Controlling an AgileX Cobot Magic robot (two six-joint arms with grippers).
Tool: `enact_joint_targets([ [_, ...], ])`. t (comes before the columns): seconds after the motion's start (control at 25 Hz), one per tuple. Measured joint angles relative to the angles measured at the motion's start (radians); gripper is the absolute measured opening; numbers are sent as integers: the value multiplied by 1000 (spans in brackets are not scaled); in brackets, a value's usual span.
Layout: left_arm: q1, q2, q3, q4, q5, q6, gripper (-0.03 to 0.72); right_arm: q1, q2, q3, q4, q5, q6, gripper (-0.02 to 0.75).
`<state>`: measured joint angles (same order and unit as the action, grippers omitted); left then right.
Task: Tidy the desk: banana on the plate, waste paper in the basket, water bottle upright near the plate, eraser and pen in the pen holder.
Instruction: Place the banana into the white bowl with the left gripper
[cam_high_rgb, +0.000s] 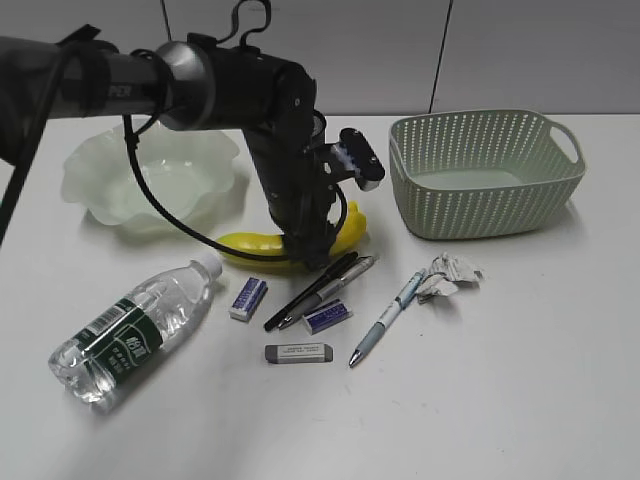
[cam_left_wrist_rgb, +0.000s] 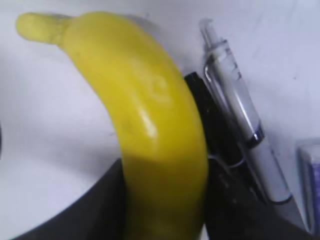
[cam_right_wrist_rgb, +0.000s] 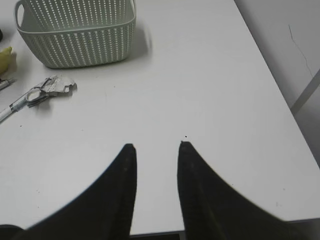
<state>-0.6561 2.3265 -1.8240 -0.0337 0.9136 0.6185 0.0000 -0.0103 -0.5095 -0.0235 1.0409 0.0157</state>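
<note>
The yellow banana lies on the white desk in front of the pale green ruffled plate. My left gripper is down on it, and in the left wrist view its jaws are closed on both sides of the banana. The water bottle lies on its side at front left. The waste paper lies in front of the green basket. Three erasers and three pens lie mid-desk. My right gripper is open and empty. The pen holder is not visible.
A black pen and a silver pen lie right beside the banana. A blue pen lies beside the waste paper. The basket and waste paper lie far left of my right gripper; the desk's right edge is near.
</note>
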Motion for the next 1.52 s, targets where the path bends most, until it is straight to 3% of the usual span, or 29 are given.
enact_joint_targets([
  [0.32,0,-193,0,43,-45,-3,330,0,0,0,0,0,0,239],
  [0.52,17,-344,0,98,-39,-114,330,0,0,0,0,0,0,239],
  [0.6,56,-378,0,143,-39,-182,330,0,0,0,0,0,0,239],
  [0.76,207,-379,-1,166,-21,-302,330,0,0,0,0,-1,0,239],
  [0.88,326,-343,-1,102,-16,-350,330,0,0,0,0,-1,0,239],
  [1.08,461,-257,-1,-146,-65,-361,330,0,0,0,0,-1,1,239],
  [1.32,479,-176,-1,-228,-91,-362,333,0,0,0,0,-1,1,239],
  [1.52,479,-176,0,-202,-60,-362,476,0,0,0,0,-1,0,239],
])
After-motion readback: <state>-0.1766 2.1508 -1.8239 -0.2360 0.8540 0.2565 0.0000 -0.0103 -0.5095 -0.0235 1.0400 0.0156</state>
